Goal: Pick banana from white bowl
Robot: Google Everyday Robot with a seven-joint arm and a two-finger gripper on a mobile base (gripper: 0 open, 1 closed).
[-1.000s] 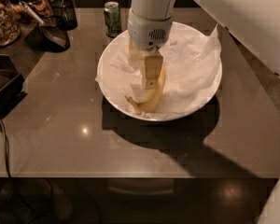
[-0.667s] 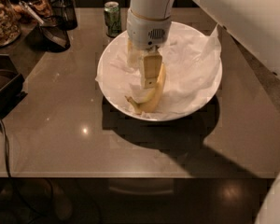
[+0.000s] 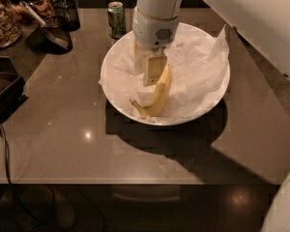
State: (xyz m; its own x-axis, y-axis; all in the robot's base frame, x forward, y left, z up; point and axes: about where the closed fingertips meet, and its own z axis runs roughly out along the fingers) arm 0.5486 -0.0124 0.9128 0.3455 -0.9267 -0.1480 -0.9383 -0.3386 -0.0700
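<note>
The white bowl (image 3: pixel 221 92) sits at the middle of the brown table, lined with crumpled white paper. The yellow banana (image 3: pixel 158 94) is in its front left part, lying on the paper. Its stem end rests low on the paper and its other end lies near my gripper. My gripper (image 3: pixel 151 77) hangs from the white arm straight above the bowl. Its cream fingers (image 3: pixel 153 69) are half open near the banana's far end.
A green can (image 3: pixel 116 18) stands just behind the bowl's left side. Dark containers and a glass jar of snacks (image 3: pixel 2 18) crowd the back left corner. A black tray (image 3: pixel 5 93) juts over the left edge. The table's front edge runs below the bowl.
My gripper has barely moved. The banana lies as before, with its stem end still on the paper.
</note>
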